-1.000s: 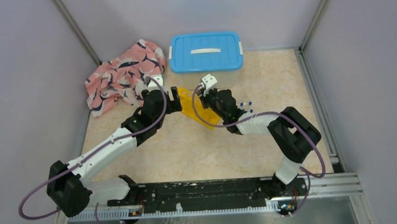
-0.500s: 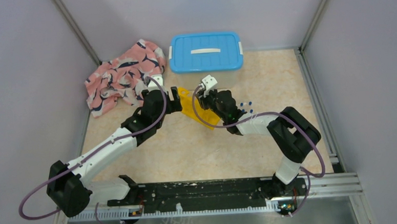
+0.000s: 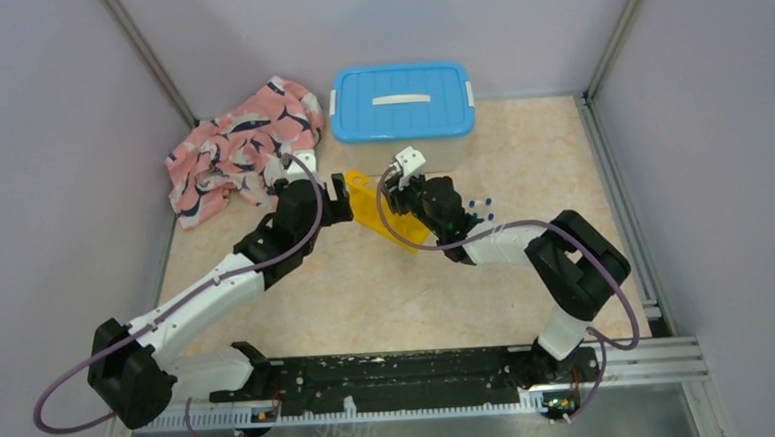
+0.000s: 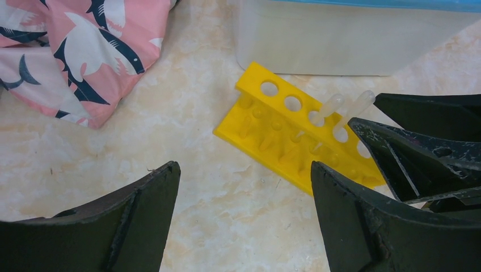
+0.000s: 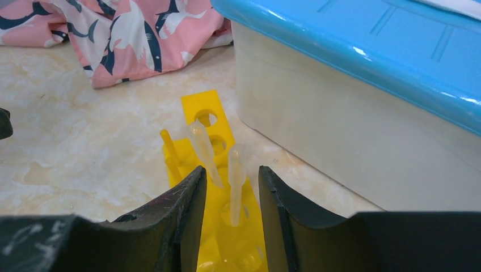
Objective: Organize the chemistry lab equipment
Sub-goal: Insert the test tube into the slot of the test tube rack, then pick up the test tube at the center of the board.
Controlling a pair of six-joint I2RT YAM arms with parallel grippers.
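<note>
Left gripper [image 4: 244,170] hangs spread wide over the marbled table [image 4: 170,130], holding nothing. Right gripper [image 5: 231,170] faces it, its fingers drawn close but parted by a narrow gap. Just beyond the right fingertips stands the white bin [image 5: 340,124] with its blue lid. Ahead and to the left of the left gripper lies the crumpled pink whale cloth [image 4: 85,51]. The long yellow rack [image 4: 278,133] rests between the two grippers, under the right fingertips. Two thin clear tubes sit in its holes. The upright tube [image 5: 236,175] stands inside the right gripper's gap, with no visible contact. The leaning tube [image 5: 203,148] is just beside it. Blue-capped tubes [image 3: 480,209] lie behind the right gripper, beside its wrist.
</note>
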